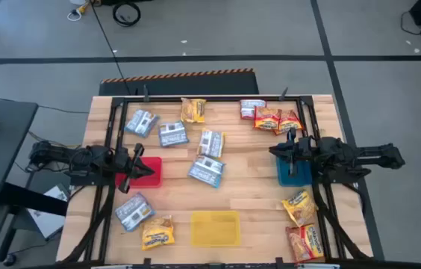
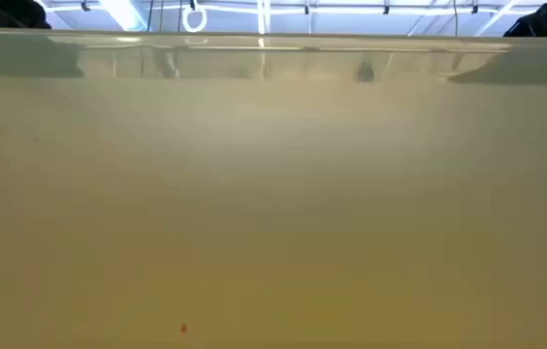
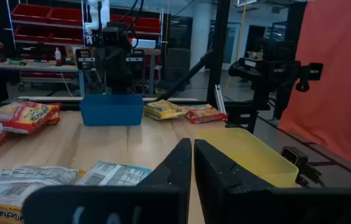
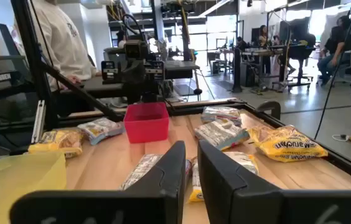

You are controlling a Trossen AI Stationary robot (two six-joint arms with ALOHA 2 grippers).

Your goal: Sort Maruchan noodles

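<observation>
The left gripper point(image 1: 137, 157) hangs over the red tray point(image 1: 145, 171) at the left side of the table point(image 1: 248, 190), fingers pressed nearly together and holding nothing; across the boards the right gripper point(image 1: 291, 149) hangs the same way over the blue tray point(image 1: 294, 173), its fingers close together with only a thin gap, also empty. Both arms stretch in level from the sides and face each other. The Maruchan noodles lie scattered and unsorted: blue-and-white packets point(image 1: 190, 146) cluster between the arms, with another point(image 1: 133, 211) near the front left; a yellow packet point(image 1: 193, 110) sits by the far edge, one point(image 1: 157, 232) at the front left corner and one point(image 1: 299, 208) at the right; red packets point(image 1: 277, 119) overlap at the far right beside a red-and-white one, and another red one point(image 1: 305, 242) lies at the front right. The red and blue trays look empty as far as the arms allow a view, and the yellow tray point(image 1: 215, 228) at the front centre holds nothing. The risk from here appears to lie in the overlapping red packets, where a pinch could drag up two at once, and in the slick crinkly wrappers, which may slip from narrow fingers mid-carry. The central packets sit within reach of both arms, so both reaching in together could bring them into contact.
</observation>
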